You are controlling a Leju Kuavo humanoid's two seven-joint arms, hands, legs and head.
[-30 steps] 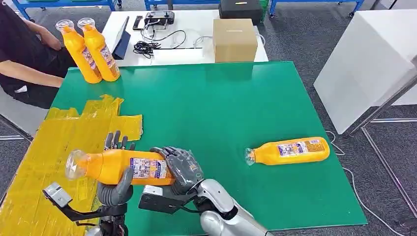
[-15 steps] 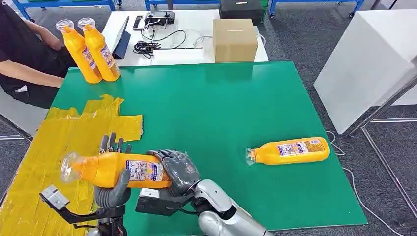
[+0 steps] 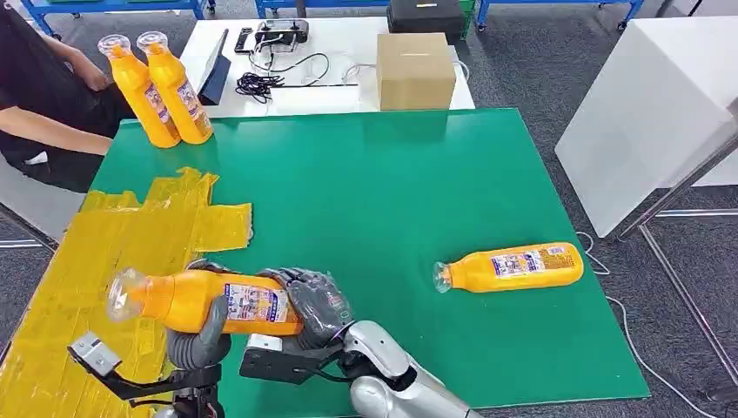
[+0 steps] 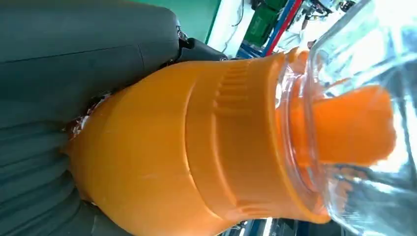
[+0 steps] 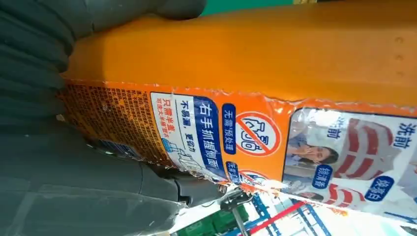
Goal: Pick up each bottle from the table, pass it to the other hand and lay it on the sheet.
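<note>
I see the held bottle (image 3: pixel 204 300) lying sideways over the yellow sheet's (image 3: pixel 96 261) right edge | left hand (image 3: pixel 202 335) grasping its neck end | right hand (image 3: pixel 315 305) grasping its base | second bottle (image 3: pixel 511 266) well right of sheet.

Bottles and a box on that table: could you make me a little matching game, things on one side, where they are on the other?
Things:
1. held bottle
2. lying bottle
3. two upright bottles
4. cardboard box

Places:
A. far left corner of the green table
B. on the white table behind
C. gripped by both robot hands, left robot hand, right robot hand
D. on its side, right part of the green table

Pairs: 1-C, 2-D, 3-A, 4-B
</note>
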